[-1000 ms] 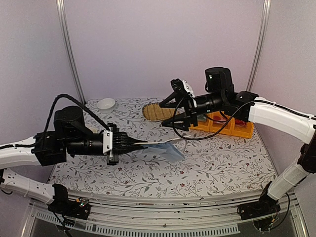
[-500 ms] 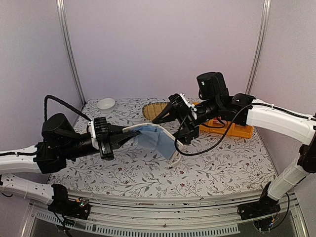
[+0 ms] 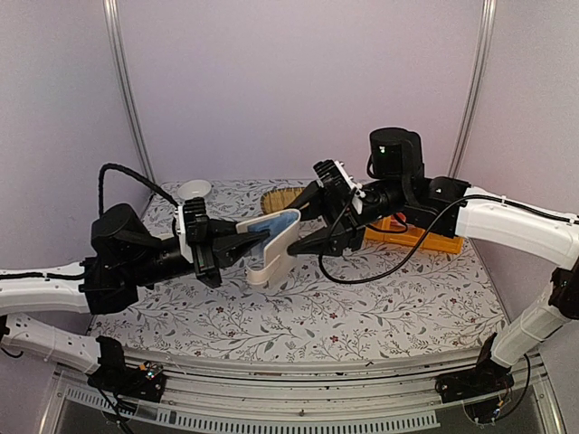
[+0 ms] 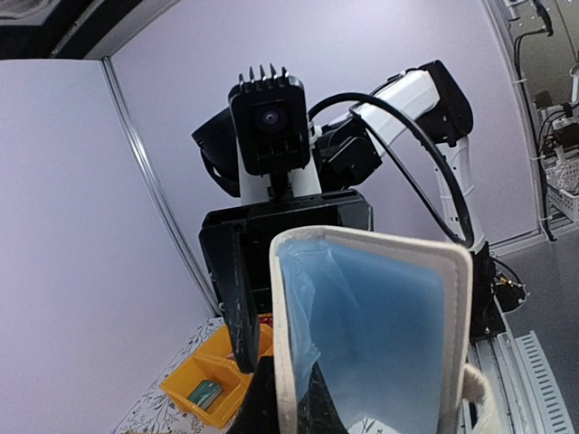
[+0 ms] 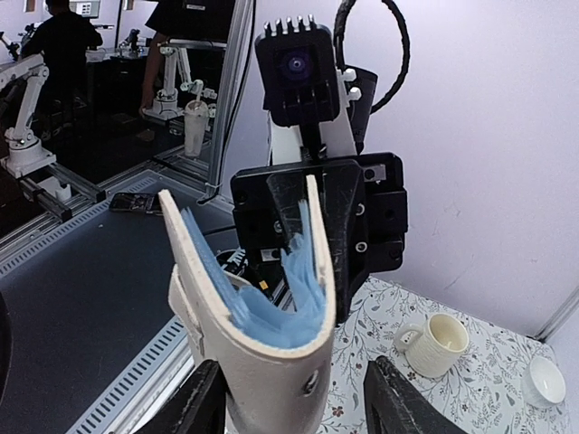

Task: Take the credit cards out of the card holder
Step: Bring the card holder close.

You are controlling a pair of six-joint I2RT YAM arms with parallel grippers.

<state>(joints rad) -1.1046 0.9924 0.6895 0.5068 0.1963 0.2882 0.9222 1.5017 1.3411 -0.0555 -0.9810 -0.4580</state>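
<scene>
**Top view:** card holder (image 3: 271,242) hangs in mid-air over the floral worktop (image 3: 407,298), spread in a V w/ its blue inside facing up. The left jaws are clamped tight on one flap. The right jaws stand part-open either side of the other flap's edge, w/ no clear contact. A straw mat (image 3: 280,204) and yellow bin (image 3: 427,239) sit at the back.

**Left wrist view:** the cream-edged pocket fills the lower middle-right of the frame, w/ the right arm head-on just behind it. Of the credit cards (image 4: 380,334) only a light-blue face shows, inside the holder. Card vs pocket lining can't be told apart, and the red-pink one isn't visible.

**Right wrist view:** the cream flap stands between the two fingers (image 5: 204,402), w/ a clear gap only on the right.

**Risks from here:**
- If the right jaws bite the whole flap and not a card edge, any pull prob. drags the holder out of the left jaws' grip. It could then drop to the worktop w/ the cards inside.
- A bite on the glossy pocket alone could crumple or tear it.
- W/ the holder open and tilted, a loosened card may slide out and fall.
- Both sets of jaws work very near each other, so a small misalignment risks them knocking together.
</scene>
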